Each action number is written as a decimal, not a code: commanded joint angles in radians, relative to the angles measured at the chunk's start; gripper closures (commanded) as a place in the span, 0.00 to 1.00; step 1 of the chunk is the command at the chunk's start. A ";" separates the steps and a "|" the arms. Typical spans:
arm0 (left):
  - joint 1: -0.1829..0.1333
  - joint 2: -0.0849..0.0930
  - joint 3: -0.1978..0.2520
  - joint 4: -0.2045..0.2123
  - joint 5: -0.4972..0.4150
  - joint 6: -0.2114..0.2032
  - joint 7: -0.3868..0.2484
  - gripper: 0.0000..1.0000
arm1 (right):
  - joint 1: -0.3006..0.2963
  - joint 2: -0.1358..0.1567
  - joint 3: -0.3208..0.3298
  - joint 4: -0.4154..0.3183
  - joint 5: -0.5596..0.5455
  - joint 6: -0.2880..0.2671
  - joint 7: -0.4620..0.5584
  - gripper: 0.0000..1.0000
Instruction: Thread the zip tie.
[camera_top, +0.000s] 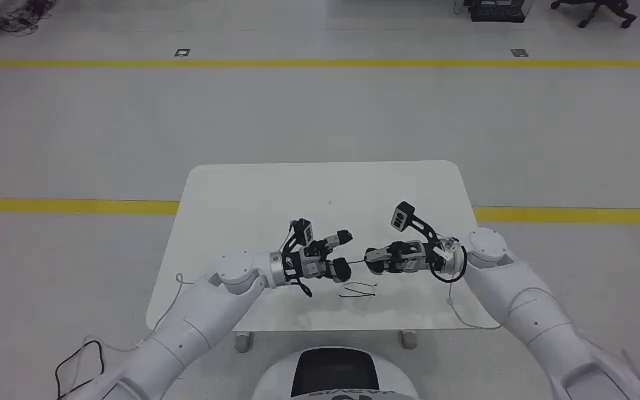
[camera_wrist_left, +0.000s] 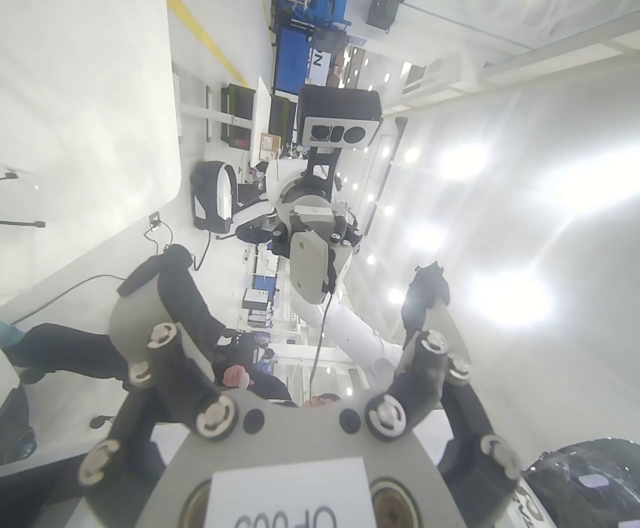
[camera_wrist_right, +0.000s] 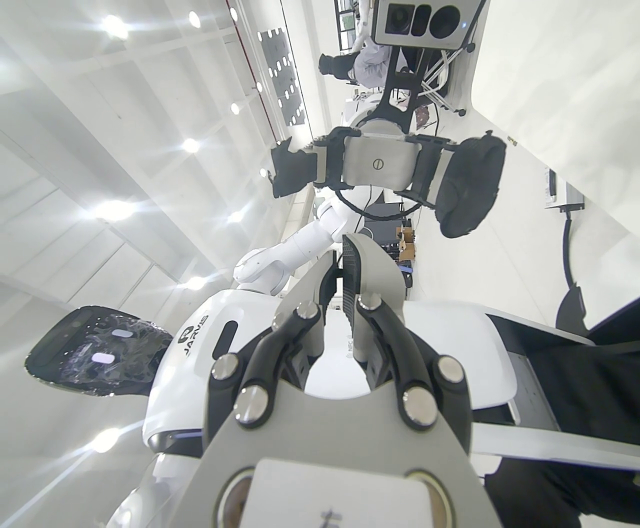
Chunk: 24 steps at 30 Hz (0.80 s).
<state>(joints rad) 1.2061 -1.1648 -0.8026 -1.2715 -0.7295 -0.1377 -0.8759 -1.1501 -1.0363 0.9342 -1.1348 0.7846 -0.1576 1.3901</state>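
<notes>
- One zip tie is held up in the right gripper; others are lying flat on the table (camera_top: 250, 200), on the robot's side. Those sit just under the gap between the two grippers and are touched by neither.
- The left gripper (camera_top: 340, 253) is spread wide with nothing in it. The right gripper (camera_wrist_right: 341, 250) is pinched down to a thin slit, and a thin tie sticks out of it toward the left one.
- Both are held up off the table, tips pointed at each other, near but apart.
- What could go wrong, as a guess:
  - The held tie is thin and sticks out in the air, so it could easily be pushed sideways or flicked away if it's nudged rather than properly pinched.
  - With the right one shut on a tie, another can't be taken until it's opened. A descent like this would probably just press that other tie down.
  - If the tie gets grabbed mid-strap instead of near an end, the tail could flop and the head slot be missed.
  - The tips are close, so a bump between them is possible if both are brought in together.
- Writing: a white sticker (camera_wrist_left: 290, 490) with dark print is stuck on the left mount, cut off at the edge. Another sticker (camera_wrist_right: 340, 495) is on the right mount, also cropped. Neither is read off here.
</notes>
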 joint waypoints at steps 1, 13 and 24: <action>0.000 0.000 0.000 0.002 -0.004 -0.001 -0.006 0.00 | 0.000 -0.001 0.001 0.005 -0.001 0.000 0.000 1.00; -0.006 -0.004 0.007 0.012 -0.015 -0.005 -0.030 0.00 | 0.004 -0.012 -0.001 0.018 -0.005 0.000 0.000 1.00; -0.006 -0.005 0.007 0.017 -0.019 -0.008 -0.038 0.07 | 0.008 -0.022 -0.002 0.031 -0.009 -0.002 0.000 1.00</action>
<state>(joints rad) 1.2007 -1.1693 -0.7960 -1.2552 -0.7488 -0.1457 -0.9130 -1.1418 -1.0571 0.9317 -1.1043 0.7762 -0.1584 1.3899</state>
